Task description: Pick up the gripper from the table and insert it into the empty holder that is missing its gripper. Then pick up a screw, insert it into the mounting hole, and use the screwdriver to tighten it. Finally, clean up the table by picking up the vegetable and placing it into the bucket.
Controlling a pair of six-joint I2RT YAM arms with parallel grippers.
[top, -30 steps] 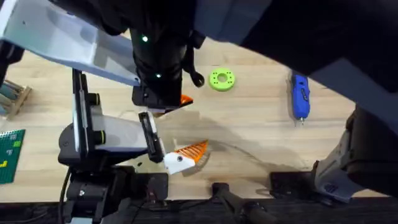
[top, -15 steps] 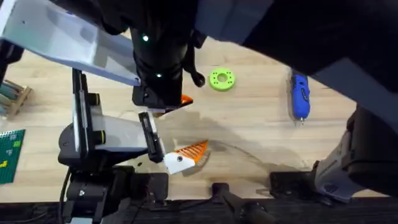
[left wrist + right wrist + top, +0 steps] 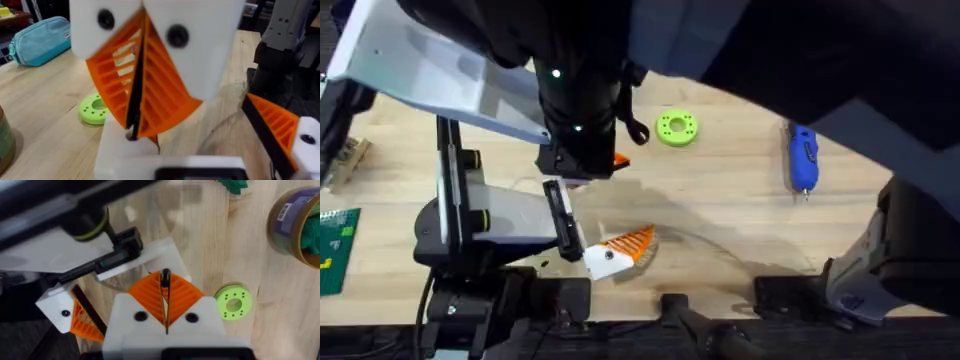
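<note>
Left pincer [image 3: 136,100]: wide open, nothing held in it; right pincer [image 3: 165,300] closed and empty. Blue screwdriver [image 3: 803,155] flat on the desk [image 3: 740,215], beyond the green ring [image 3: 677,127]; orange ribbed finger [image 3: 618,250] in its white mount on the left pincer

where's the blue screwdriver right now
In the overhead view the screwdriver lies flat on the table's right side, tip toward the arms' bases, well to the right of the lime-green ring with bare wood between them.
</note>
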